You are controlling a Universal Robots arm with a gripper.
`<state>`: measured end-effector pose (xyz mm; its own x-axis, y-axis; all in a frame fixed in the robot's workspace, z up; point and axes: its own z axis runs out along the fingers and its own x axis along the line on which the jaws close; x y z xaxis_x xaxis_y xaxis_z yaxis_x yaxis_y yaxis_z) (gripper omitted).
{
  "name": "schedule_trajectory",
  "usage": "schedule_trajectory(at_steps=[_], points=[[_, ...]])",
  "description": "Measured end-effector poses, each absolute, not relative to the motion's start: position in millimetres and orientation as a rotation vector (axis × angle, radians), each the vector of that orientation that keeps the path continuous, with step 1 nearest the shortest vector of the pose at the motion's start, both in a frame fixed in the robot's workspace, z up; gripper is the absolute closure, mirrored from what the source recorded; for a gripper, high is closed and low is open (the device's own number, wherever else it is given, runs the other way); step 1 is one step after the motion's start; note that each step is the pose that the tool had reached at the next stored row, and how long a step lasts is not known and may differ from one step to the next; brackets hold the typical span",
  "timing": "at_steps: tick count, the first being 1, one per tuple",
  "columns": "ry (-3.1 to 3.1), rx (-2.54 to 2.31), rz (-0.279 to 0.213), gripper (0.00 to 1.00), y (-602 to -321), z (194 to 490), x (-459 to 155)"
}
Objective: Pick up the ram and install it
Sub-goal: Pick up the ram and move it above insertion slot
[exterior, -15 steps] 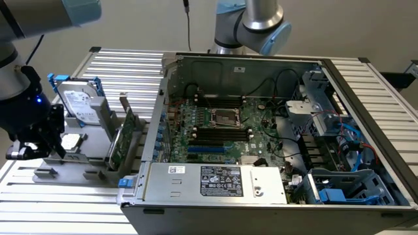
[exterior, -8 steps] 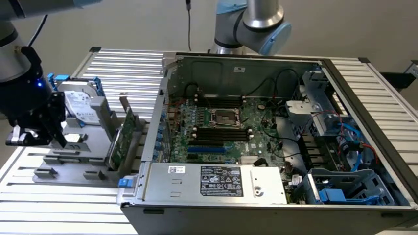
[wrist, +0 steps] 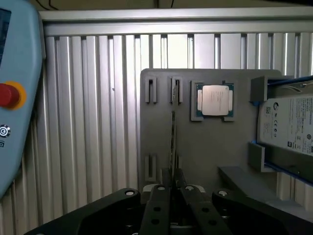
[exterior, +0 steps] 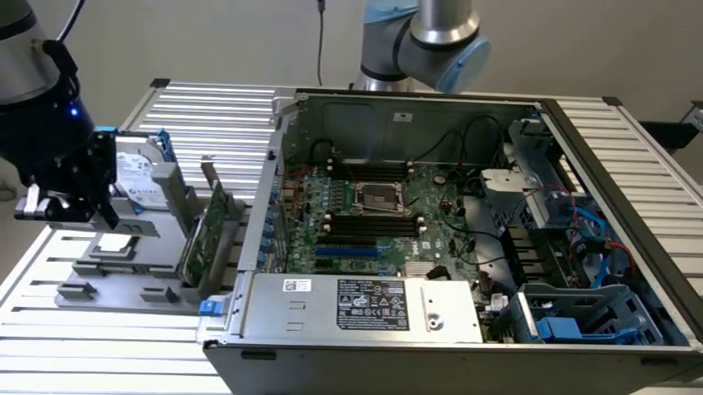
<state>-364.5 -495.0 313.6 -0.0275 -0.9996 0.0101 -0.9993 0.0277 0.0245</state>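
Gripper: jaws drawn narrow, closed on the top edge of the ram, one finger on each flat face. The ram stands on edge, so from the wrist camera it reads as a thin line. Its long axis runs straight out from between my fingers, in line with the paired notches of the grey holder tray. I cannot tell whether it sits in those notches or is already lifted a little. Beside it on the same tray are a processor and, further along, a hard drive. The tray rests on the ribbed table. In the exterior view I hang over the tray; the green expansion card stands between me and the open computer case. The long black memory slots lie well apart, toward the exterior view's right.
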Motion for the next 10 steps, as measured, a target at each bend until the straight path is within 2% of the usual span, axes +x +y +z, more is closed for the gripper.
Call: schedule_trajectory(at_steps=[10], points=[[-2.230,2.169,-0.026,0.86,-486,345,-344]])
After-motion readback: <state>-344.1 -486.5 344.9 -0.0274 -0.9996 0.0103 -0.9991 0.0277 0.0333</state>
